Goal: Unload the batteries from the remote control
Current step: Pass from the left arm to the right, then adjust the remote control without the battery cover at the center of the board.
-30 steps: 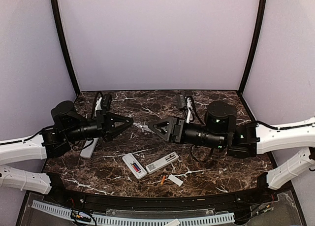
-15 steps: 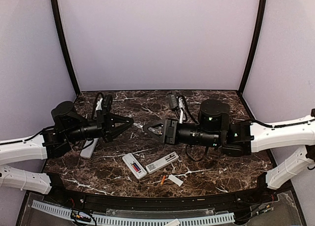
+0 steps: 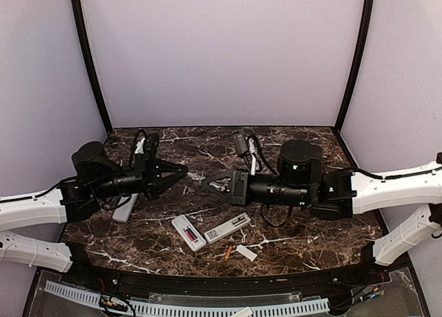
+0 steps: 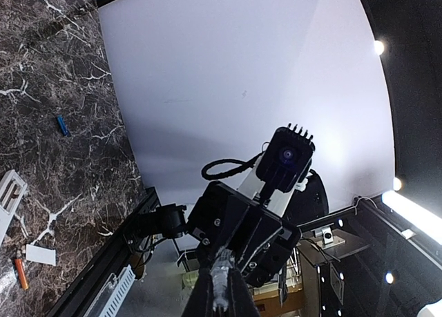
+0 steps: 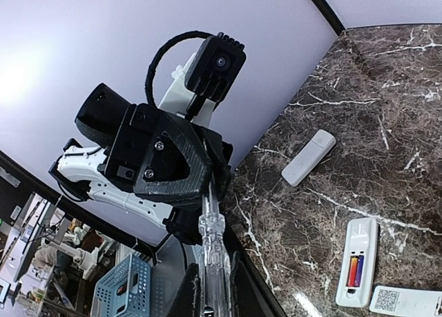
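Top view, lower centre: I note the open remote (image 3: 181, 224) lying flat on the table (image 3: 297, 227). Its long axis runs upper left to lower right, and the loaded batteries (image 3: 190, 234) are aligned along it. One orange battery (image 3: 228, 253) lies loose just to its right. The left gripper (image 3: 182, 170) and right gripper (image 3: 211, 184) sit higher in frame, tips pinched narrow, with a clear, thin object held between them. The remote lies below and between them. I judge the right tip marginally nearer.

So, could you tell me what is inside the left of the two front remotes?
Two batteries lie side by side in that remote, one reddish-orange, one blue-purple. Anything beneath them is covered.
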You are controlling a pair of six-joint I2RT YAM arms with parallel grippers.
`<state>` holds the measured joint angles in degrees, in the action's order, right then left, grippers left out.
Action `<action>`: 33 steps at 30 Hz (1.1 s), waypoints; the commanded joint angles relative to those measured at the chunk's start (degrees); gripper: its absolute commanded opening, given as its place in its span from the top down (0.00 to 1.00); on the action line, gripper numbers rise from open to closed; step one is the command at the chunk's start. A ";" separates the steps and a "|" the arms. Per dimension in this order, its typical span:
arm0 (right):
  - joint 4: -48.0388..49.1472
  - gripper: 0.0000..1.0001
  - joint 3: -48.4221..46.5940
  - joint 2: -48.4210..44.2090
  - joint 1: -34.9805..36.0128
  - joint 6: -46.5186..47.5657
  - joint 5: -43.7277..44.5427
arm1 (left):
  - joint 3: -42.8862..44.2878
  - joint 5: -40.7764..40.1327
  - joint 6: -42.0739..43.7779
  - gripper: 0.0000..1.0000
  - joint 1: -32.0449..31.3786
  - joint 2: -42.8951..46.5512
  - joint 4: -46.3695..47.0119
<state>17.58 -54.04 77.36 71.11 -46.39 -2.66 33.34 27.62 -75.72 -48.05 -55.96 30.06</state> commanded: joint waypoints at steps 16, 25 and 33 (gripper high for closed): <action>-18.38 1.00 -1.01 -5.17 0.16 1.03 13.62 | 3.64 -13.94 11.36 0.16 2.70 -0.85 -48.62; -18.69 1.00 -1.22 -3.85 0.13 0.40 13.74 | 1.34 -15.72 12.00 0.14 2.70 -11.76 -45.84; -18.90 1.00 -0.63 -3.78 0.20 -0.06 14.18 | 2.53 -16.10 14.33 0.15 2.70 -19.61 -42.68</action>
<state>-0.99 -54.11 73.43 71.13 -46.15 10.33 35.46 12.36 -63.68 -45.54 -72.64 -13.93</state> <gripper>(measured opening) 0.085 0.848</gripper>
